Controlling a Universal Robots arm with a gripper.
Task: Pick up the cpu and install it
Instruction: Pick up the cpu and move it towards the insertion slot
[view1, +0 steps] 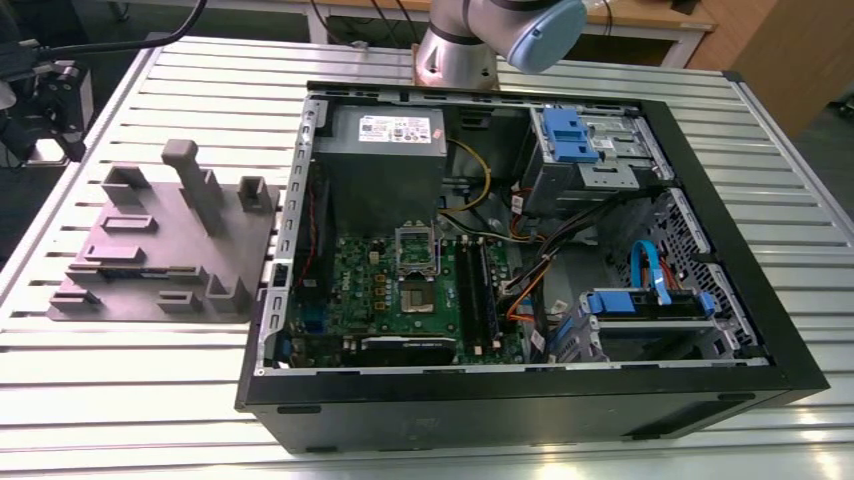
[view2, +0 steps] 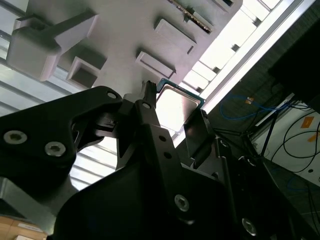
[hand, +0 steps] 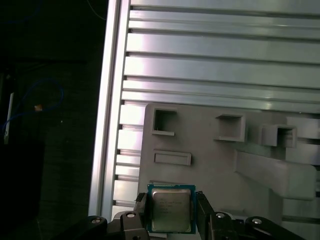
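One grey moulded plate (view1: 160, 250) lies on the slatted metal tabletop (view1: 120, 390) at the exterior view's left. It carries raised blocks, shallow pockets and a tall upright post (view1: 187, 175). Just beside the plate, toward the exterior view's right, an open black computer case (view1: 534, 400) lies on its side with the interior exposed. Inside the case, nearest the plate, a large grey box (view1: 380, 170) with a white label sits above a green circuit board (view1: 354, 290). A silver-framed socket (view1: 416, 270) with a dark centre is mounted on that board. Farther to the exterior view's right are a bundle of cables (view1: 527, 290) and two blue brackets (view1: 566, 135) (view1: 638, 303). The base of the arm (view1: 467, 45) stands on the tabletop behind the case. In both wrist views the cpu (hand: 171, 209) (view2: 177, 102) sits between the jaws with its silvery top facing the first wrist camera. The jaws are clenched against two opposite edges of the cpu, grasping it. The cpu is located over the plate (hand: 225, 165) (view2: 125, 30), close to the plate edge nearest the tabletop's side rail (hand: 105, 125). The cpu is raised clear of the plate. Near the cpu, the plate carries a low rectangular block (hand: 172, 158) and two square pockets (hand: 164, 122) (hand: 230, 127).
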